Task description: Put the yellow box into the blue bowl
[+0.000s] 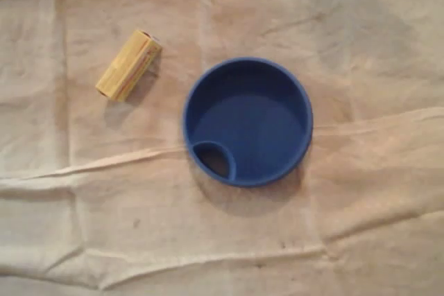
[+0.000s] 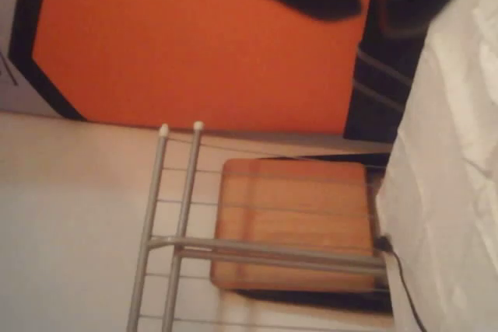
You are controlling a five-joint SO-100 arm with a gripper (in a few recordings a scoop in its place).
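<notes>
A small yellow box (image 1: pixel 129 65) lies on its side on the beige cloth at the upper left of the overhead view, tilted diagonally. A round blue bowl (image 1: pixel 298 102) sits to its right near the middle, with a small inner pocket (image 1: pixel 214 159) at its lower left, and holds nothing. A gap of bare cloth separates box and bowl. The wrist view looks sideways across the room, with a strip of the pale cloth (image 2: pixel 451 192) along its right edge.
The wrinkled beige cloth (image 1: pixel 222 240) covers the whole table, with raised folds running across the lower half. In the wrist view there is an orange wall panel (image 2: pixel 202 36), a grey metal rack (image 2: pixel 175 231) and a wooden board (image 2: pixel 292 223).
</notes>
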